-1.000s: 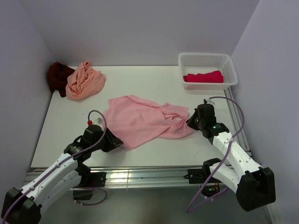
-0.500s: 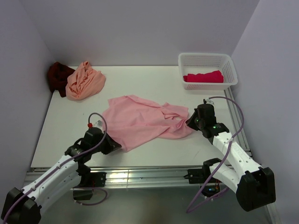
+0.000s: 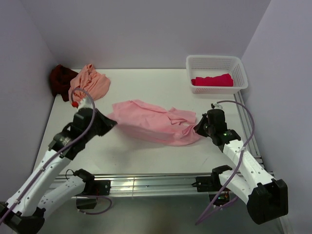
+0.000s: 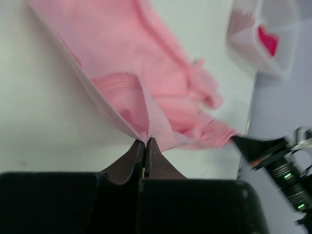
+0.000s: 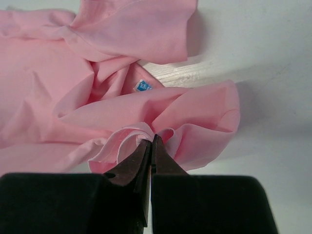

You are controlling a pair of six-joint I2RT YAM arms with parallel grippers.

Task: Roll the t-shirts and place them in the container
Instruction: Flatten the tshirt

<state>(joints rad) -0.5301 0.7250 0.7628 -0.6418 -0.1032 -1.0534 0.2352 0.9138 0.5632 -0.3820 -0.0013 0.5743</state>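
1. The table holds the light pink t-shirt, which is rumpled across its middle and strung left to right between the two arms. Nothing is rolled yet, so I judge the step in hand to be spreading it flat.
2. The left arm rises from the near left with its elbow high. The left gripper is pinched tight on the shirt's left hem, which appears to be lifted off the surface.
3. The right arm lies low at the near right. The right gripper is clamped on a bunched fold at the shirt's right end.
4. The next move likely calls for drawing the two ends apart and lowering the cloth smooth, keeping the left pinch while the right gripper lets go and re-grips.
5. The peach-orange t-shirt and dark maroon t-shirt wait at the far left. The crimson-pink t-shirt sits in the basket at the far right.
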